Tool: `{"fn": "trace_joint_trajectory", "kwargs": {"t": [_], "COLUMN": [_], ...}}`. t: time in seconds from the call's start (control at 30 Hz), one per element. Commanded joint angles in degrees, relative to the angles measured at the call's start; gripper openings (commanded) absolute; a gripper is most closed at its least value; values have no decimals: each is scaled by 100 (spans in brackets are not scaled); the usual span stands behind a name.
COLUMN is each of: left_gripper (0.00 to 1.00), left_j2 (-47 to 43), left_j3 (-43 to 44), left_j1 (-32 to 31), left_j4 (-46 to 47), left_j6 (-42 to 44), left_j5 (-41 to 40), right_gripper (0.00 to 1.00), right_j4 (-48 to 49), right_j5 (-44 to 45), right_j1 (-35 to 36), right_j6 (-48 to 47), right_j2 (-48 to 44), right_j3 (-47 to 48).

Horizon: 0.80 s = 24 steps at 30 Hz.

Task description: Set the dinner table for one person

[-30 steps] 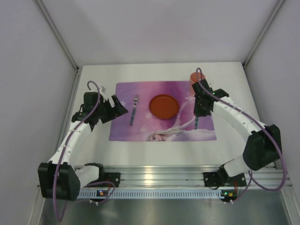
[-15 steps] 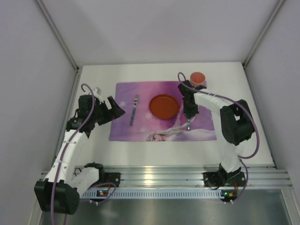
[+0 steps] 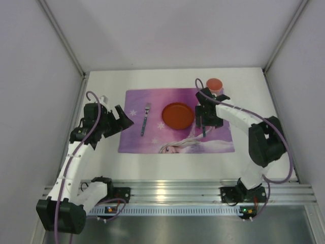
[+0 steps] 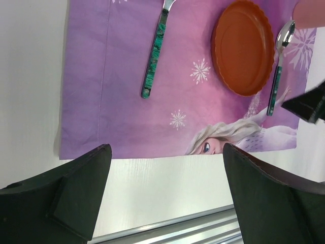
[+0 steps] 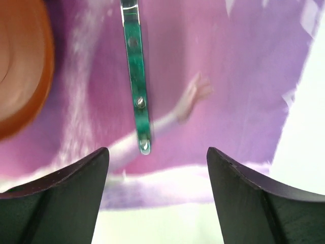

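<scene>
On the white dinner table [image 3: 254,152] lies a purple printed placemat [image 3: 177,137]. On it are an orange plate [image 3: 177,115], a green-handled fork [image 3: 145,120] to the plate's left and a green-handled spoon [image 3: 204,132] to its right. My right gripper [image 3: 204,121] hovers over the spoon, open; in the right wrist view the spoon handle [image 5: 138,86] lies free on the mat ahead of the gripper [image 5: 157,152]. My left gripper [image 3: 126,118] stands open at the mat's left edge with nothing between its fingers [image 4: 81,178].
A pink-red cup [image 3: 214,85] stands at the placemat's far right corner, close behind the right wrist. White walls enclose the table on three sides. A metal rail [image 3: 177,190] runs along the near edge by the arm bases.
The right gripper carried the spoon left to beside the plate, then opened, leaving the spoon on the placemat. The left arm drew back slightly, still open.
</scene>
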Motion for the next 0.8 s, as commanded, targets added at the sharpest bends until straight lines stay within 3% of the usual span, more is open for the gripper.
{"fn": "trace_joint_trajectory", "kwargs": {"t": [0.0, 0.13, 0.27, 0.4, 0.5, 0.6, 0.67, 0.77], "left_gripper": [96, 97, 97, 98, 98, 99, 99, 99], "left_j2": [36, 142, 344, 599, 556, 91, -304, -1645], "left_j3": [372, 539, 987, 1593, 1753, 1131, 437, -705], "left_j1": [-28, -28, -28, -28, -28, -37, -63, -63], "left_j4": [-99, -240, -434, -486, -84, 926, 1549, 2446], "left_j6": [18, 141, 255, 431, 536, 1053, 1599, 2284], "left_j5": [-138, -323, -648, -955, -1238, -1202, -1978, -1783], "right_gripper": [78, 79, 100, 100, 100, 100, 100, 100], "right_j4": [-3, 93, 313, 383, 314, -38, -345, -522], "right_j5": [20, -50, 17, 196, -85, -411, -420, -438], "right_j1": [281, 632, 659, 642, 642, 650, 642, 650], "right_j6": [-102, -111, 554, 1015, 1111, 1348, 1638, 1709], "right_j2": [-1696, -3629, -5815, -7392, -8237, -8528, -8599, -8617], "right_j3": [-194, -658, -1475, -2713, -3085, -3200, -3209, -3209]}}
